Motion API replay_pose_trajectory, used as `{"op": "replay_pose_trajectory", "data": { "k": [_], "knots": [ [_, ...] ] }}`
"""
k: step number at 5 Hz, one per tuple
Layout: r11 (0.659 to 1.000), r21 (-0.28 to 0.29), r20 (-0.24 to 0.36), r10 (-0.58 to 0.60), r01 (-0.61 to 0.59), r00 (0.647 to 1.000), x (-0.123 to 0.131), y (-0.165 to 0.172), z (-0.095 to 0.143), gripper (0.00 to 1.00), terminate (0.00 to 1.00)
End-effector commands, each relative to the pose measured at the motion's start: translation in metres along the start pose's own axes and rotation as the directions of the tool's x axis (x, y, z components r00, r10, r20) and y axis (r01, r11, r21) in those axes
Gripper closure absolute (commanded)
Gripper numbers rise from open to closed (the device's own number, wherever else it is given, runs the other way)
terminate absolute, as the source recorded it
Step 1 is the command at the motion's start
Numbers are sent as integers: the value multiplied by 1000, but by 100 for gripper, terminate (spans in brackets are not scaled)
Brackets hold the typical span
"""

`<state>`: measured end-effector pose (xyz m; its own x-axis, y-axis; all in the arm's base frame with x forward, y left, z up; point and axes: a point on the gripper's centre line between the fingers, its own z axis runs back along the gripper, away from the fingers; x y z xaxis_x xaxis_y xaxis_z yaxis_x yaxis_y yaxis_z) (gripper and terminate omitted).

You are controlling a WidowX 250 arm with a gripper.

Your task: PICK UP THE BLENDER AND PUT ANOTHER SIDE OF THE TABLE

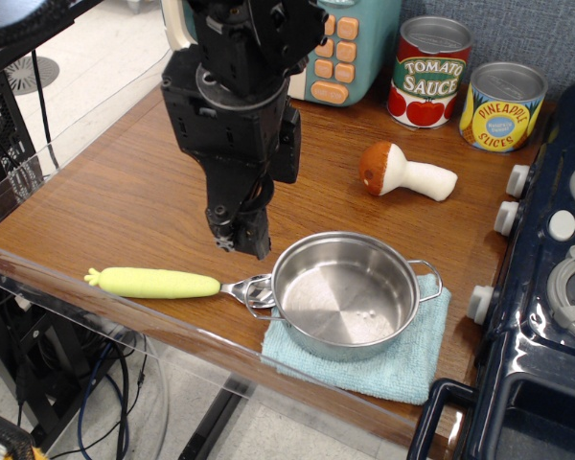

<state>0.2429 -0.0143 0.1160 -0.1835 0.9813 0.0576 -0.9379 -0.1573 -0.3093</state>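
Observation:
The blender [402, 172], a toy mushroom with a reddish-brown cap and thick white stem, lies on its side on the brown wood-grain table [125, 201], toward the back right. My black gripper [241, 235] hangs above the table's front middle, well to the left of the blender and apart from it. Its fingers look close together with nothing between them.
A steel pot [345, 292] sits on a light blue cloth [402, 369] at the front. A yellow-handled utensil [158, 282] lies left of it. A tomato sauce can [429, 72], a pineapple can [501, 105] and a teal toy microwave [350, 43] stand at the back. A dark blue toy stove [546, 287] fills the right.

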Motion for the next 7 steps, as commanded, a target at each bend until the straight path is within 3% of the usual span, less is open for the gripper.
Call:
{"op": "replay_pose_trajectory", "data": {
  "k": [1, 2, 3, 4, 7],
  "knots": [
    [1000, 0, 0, 0, 0, 1000, 0, 0, 0, 0, 0],
    [999, 8, 43, 38, -38, 998, -6, -17, -2, 0, 0],
    [979, 19, 79, 199, -201, 977, -8, -39, -2, 0, 0],
    [930, 16, 117, 363, -367, 925, -10, -60, -7, 0, 0],
    [871, 86, 127, 472, -484, 872, -29, -112, -50, 0, 0]
  ]
}}
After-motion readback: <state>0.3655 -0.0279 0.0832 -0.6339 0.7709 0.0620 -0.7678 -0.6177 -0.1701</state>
